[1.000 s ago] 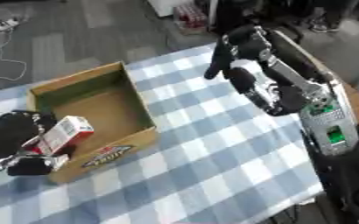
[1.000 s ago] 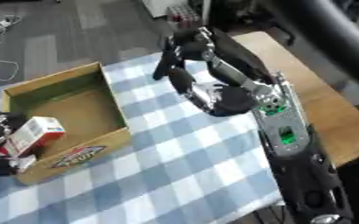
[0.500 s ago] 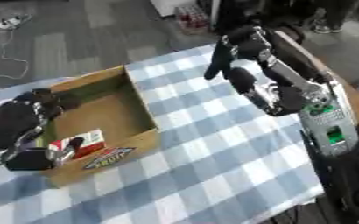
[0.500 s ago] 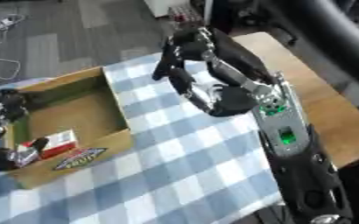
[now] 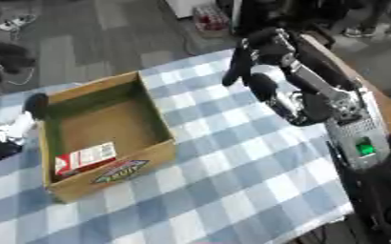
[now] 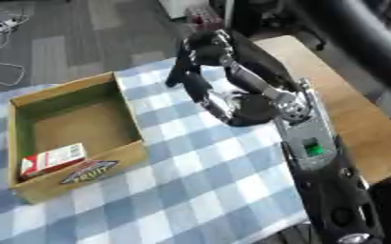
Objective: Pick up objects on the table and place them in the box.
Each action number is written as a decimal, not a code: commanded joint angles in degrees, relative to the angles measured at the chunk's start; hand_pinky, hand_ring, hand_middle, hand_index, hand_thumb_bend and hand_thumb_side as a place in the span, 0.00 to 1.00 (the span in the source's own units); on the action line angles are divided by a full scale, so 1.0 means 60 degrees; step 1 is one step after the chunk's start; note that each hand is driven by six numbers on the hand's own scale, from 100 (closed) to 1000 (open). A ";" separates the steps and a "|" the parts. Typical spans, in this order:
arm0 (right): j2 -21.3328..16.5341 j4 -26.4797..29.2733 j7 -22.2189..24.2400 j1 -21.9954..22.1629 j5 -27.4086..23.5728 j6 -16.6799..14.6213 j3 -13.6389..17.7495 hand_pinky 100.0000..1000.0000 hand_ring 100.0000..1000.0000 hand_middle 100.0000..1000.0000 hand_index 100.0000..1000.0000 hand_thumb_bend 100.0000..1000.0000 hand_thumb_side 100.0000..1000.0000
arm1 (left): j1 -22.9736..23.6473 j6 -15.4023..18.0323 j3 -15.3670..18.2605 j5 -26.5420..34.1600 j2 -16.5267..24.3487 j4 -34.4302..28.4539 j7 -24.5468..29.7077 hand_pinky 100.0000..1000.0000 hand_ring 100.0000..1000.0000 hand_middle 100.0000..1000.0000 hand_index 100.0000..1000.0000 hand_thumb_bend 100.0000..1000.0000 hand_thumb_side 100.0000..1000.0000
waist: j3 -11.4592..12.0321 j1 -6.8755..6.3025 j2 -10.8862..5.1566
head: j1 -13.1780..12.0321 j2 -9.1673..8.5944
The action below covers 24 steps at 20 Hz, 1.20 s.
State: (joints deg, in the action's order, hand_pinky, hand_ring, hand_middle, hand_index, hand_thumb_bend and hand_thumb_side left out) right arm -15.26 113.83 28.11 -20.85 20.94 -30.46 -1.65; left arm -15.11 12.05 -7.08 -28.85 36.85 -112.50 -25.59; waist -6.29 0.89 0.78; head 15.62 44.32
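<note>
— The red and white carton (image 5: pixel 85 158), where do we see it?
— Lying flat inside the box (image 5: pixel 161 125), in the box's near left corner, against the front wall. No fingers touch it.
— And our left hand (image 5: pixel 15 125)?
— Just outside the box's left wall, well clear of the carton. We cannot tell how its fingers stand; only a dark blur and a pale part show there.
— Our right hand (image 6: pixel 200 52)?
— Raised beyond the box's far right corner, over the blue checked tablecloth (image 5: pixel 232 181), fingers curled in towards the thumb and holding nothing, well apart from the carton.
</note>
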 commanded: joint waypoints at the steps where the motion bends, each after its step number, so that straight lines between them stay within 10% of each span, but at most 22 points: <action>1: -0.0201 0.0128 -0.0158 0.0002 0.0102 0.0031 0.0171 0.31 0.27 0.42 0.58 0.00 1.00 | 0.0252 0.0855 0.0563 0.0826 -0.0124 -0.0341 -0.1354 0.18 0.32 0.44 0.61 0.07 1.00 | 0.0084 0.0049 -0.0064 | 0.0029 -0.0034; 9: -0.0317 0.0128 -0.0656 0.0443 0.0273 0.0081 0.0291 0.31 0.27 0.42 0.60 0.00 1.00 | 0.0547 0.2476 0.0693 0.1015 -0.0652 -0.0349 -0.2401 0.21 0.32 0.44 0.61 0.07 1.00 | 0.0474 0.0278 -0.0045 | -0.0367 -0.0034; 24: -0.0519 0.0128 -0.0761 0.0789 0.0494 0.0104 0.0208 0.31 0.26 0.42 0.62 0.00 1.00 | 0.0269 0.2216 0.0949 0.1385 -0.0683 -0.0349 -0.2419 0.23 0.34 0.46 0.62 0.07 1.00 | 0.0937 0.0396 0.0059 | -0.0633 -0.0034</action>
State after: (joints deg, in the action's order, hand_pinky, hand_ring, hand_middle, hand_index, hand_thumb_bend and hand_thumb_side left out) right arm -17.28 113.82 23.36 -15.60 23.73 -29.79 -0.66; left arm -12.87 25.60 -2.19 -20.59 32.16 -113.58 -39.79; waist -0.63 3.39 1.51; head 11.57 44.31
